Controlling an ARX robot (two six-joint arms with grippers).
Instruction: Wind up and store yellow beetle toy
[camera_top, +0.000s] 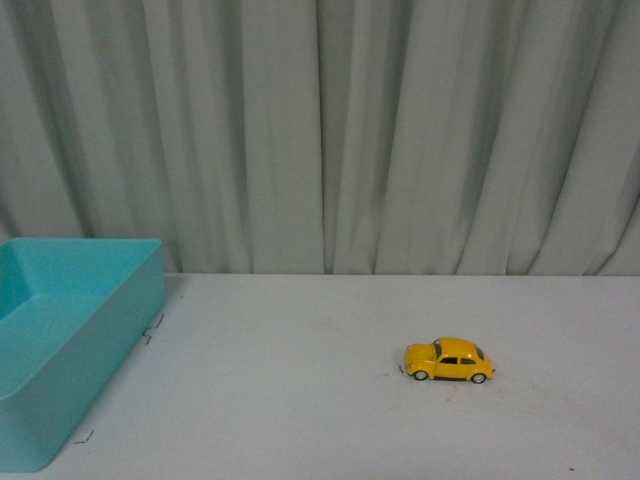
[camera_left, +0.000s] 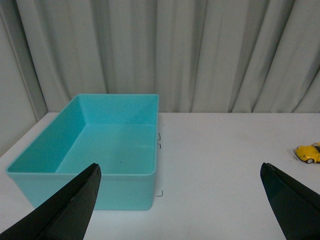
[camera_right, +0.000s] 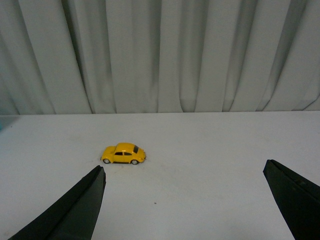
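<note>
The yellow beetle toy (camera_top: 450, 360) stands on its wheels on the white table (camera_top: 300, 400), right of centre, side-on with its nose to the left. In the right wrist view the toy (camera_right: 123, 153) sits beyond the open right gripper (camera_right: 184, 172), off toward one black finger (camera_right: 75, 210). The left gripper (camera_left: 180, 170) is open with the turquoise bin in its view; the toy (camera_left: 308, 152) shows only partly at the frame edge. Neither arm appears in the front view.
A turquoise plastic bin (camera_top: 60, 330) stands at the table's left side, open-topped with nothing in it (camera_left: 105, 145). Small black corner marks (camera_left: 160, 192) lie on the table beside the bin. Pale pleated curtains (camera_top: 320, 130) hang behind the table's far edge.
</note>
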